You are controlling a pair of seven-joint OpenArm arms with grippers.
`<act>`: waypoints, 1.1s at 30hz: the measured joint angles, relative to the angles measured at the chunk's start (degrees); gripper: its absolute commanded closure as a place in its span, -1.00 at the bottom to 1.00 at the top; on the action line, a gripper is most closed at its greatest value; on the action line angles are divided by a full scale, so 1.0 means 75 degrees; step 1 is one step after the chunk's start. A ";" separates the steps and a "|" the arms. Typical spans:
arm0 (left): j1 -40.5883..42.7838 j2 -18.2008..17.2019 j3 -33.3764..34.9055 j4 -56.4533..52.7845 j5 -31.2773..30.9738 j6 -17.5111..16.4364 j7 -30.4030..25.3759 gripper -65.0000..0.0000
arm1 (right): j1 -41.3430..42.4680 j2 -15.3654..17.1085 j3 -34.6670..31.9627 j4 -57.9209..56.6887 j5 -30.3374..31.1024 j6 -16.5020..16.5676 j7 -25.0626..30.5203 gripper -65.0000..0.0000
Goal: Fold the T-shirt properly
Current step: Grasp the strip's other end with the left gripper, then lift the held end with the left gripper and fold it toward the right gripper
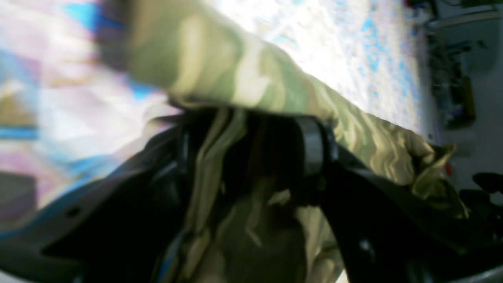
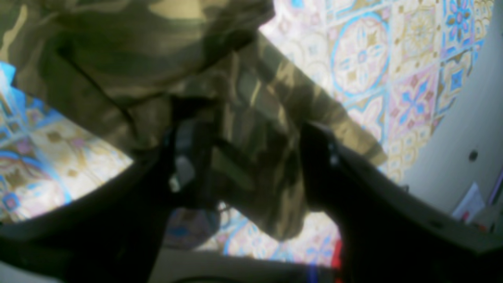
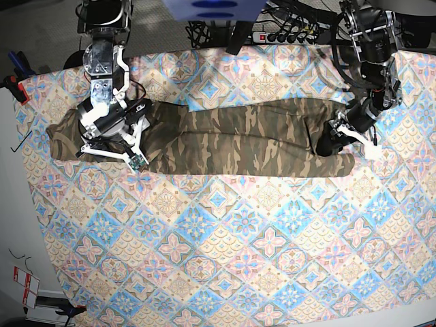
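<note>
Camouflage cloth T-shirt (image 3: 231, 136) | soft, light, limp, bunches readily | lies mid-frame on desk (image 3: 225, 272) | left gripper (image 3: 338, 138) and right gripper (image 3: 117, 151) each clenched on an end | grasp hems, edges

A: Describe the right arm (image 3: 102, 68).

B: Silver-grey and white housings stacked in segments, black joints between them, a black cable running alongside. The right gripper (image 3: 133, 146) has white angular finger brackets and a small green circuit board at one tip.

A: And in the wrist view?

B: The right gripper (image 2: 251, 165) shows two dark, near-black fingers (image 2: 188, 157) with a pale metallic fitting on one.

A: The left arm (image 3: 371, 48)?

B: Black and dark grey links, cable bundles looped near the top. The left gripper (image 3: 347, 136) is black with white brackets. Close up, the left gripper (image 1: 251, 157) is black, with a grey band on one finger.
</note>
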 measured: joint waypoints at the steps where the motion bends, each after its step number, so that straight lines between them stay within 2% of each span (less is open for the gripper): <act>1: -0.0052 0.0082 0.0023 0.0000 0.0047 0.0009 0.0032 0.06 | -0.0015 0.0055 0.0000 0.0000 -0.0003 -0.0003 -0.0015 -0.07; 3: -0.0096 0.0280 0.0017 0.0003 0.0070 0.0015 0.0000 0.06 | -0.0009 0.0076 0.0000 0.0000 -0.0006 -0.0003 -0.0015 -0.07; 12: -0.0224 0.0446 0.0233 0.0015 0.0187 0.0128 -0.0143 0.09 | 0.0006 0.0210 0.0000 0.0000 0.0000 0.0000 0.0012 -0.07; 14: -0.0227 0.0449 0.0236 0.0020 0.0332 0.0122 -0.0146 0.31 | 0.0009 0.0210 0.0000 0.0000 0.0000 0.0000 0.0012 -0.07; 17: -0.0227 0.0449 0.0309 0.0047 0.0749 0.0143 -0.0289 0.82 | 0.0009 0.0210 0.0000 0.0000 0.0000 0.0000 0.0012 -0.07; 19: -0.0227 0.0423 0.0332 0.0052 0.0898 0.0143 -0.0315 1.00 | 0.0009 0.0213 0.0000 0.0000 0.0000 -0.0003 0.0012 -0.07; 25: -0.0219 0.0385 0.0338 0.0079 0.0970 0.0102 -0.0315 1.00 | 0.0006 0.0219 0.0012 0.0000 0.0000 0.0000 0.0012 -0.07; 27: -0.0122 0.0437 0.0184 0.0370 0.1020 0.0216 -0.0219 1.00 | 0.0009 0.0297 0.0009 0.0000 0.0003 0.0000 0.0017 -0.07; 31: 0.0635 0.0560 -0.0338 0.2022 0.1183 0.0428 0.0274 1.00 | 0.0029 0.0329 0.0009 0.0000 0.0000 0.0000 0.0026 -0.07; 33: 0.0982 0.0635 -0.0344 0.2990 0.1387 0.0466 0.1096 1.00 | -0.0009 0.0326 0.0023 0.0003 -0.0003 0.0000 0.0038 -0.07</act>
